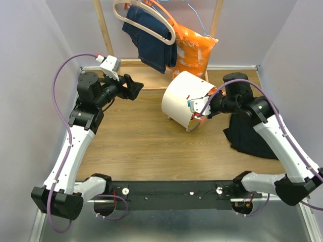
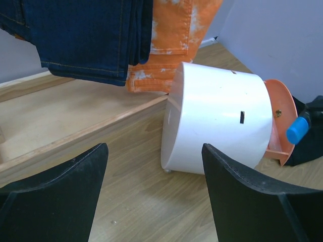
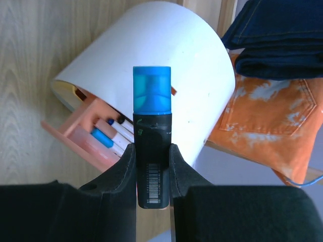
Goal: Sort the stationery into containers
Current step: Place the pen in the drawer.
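The cream-white round-topped cabinet (image 1: 182,96) stands mid-table, its front facing my right arm. One orange drawer (image 3: 83,132) is pulled open and holds several pens (image 3: 112,137), white ones with blue and dark caps. My right gripper (image 3: 152,166) is shut on a black marker with a blue cap (image 3: 152,126), held just in front of the cabinet and above the open drawer; the top view shows it too (image 1: 194,104). My left gripper (image 2: 154,194) is open and empty, well left of the cabinet (image 2: 217,126). The drawer (image 2: 282,121) and blue cap (image 2: 298,130) also show there.
A dark folded cloth (image 1: 251,133) lies on the table under my right arm. At the back, a wooden rack (image 1: 103,30) carries dark jeans (image 1: 149,35) and orange jeans (image 1: 194,50). A raised wooden ledge (image 2: 75,131) runs along the back edge.
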### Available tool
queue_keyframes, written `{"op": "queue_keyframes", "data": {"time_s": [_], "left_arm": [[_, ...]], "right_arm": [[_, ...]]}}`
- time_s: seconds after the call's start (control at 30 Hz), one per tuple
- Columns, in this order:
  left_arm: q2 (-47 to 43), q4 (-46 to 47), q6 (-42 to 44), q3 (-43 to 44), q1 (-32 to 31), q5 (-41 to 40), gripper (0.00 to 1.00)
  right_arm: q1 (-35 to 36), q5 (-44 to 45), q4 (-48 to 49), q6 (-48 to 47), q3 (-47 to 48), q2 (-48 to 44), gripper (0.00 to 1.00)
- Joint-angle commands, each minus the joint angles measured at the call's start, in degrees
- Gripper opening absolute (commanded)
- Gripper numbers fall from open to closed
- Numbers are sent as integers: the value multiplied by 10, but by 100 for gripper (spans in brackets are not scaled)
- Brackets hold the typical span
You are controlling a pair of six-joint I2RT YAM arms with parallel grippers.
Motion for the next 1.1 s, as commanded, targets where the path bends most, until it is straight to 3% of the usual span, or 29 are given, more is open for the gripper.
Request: {"op": "queue_keyframes", "data": {"time_s": [0.0, 0.37, 0.8, 0.93, 1.07], "left_arm": [[-37, 31, -19, -23, 9, 19, 84], [-64, 42, -31, -50, 20, 20, 84], [-68, 72, -74, -69, 45, 27, 84], [-70, 75, -66, -74, 49, 27, 84], [-74, 77, -60, -77, 51, 28, 84]], "right_arm": [[-4, 49, -80, -91, 66, 36, 10], [-36, 75, -168, -178, 124, 79, 9], [-64, 108, -177, -222, 110, 86, 11], [-65, 111, -155, -228, 88, 81, 28], [-66, 114, -137, -228, 79, 76, 39]]}}
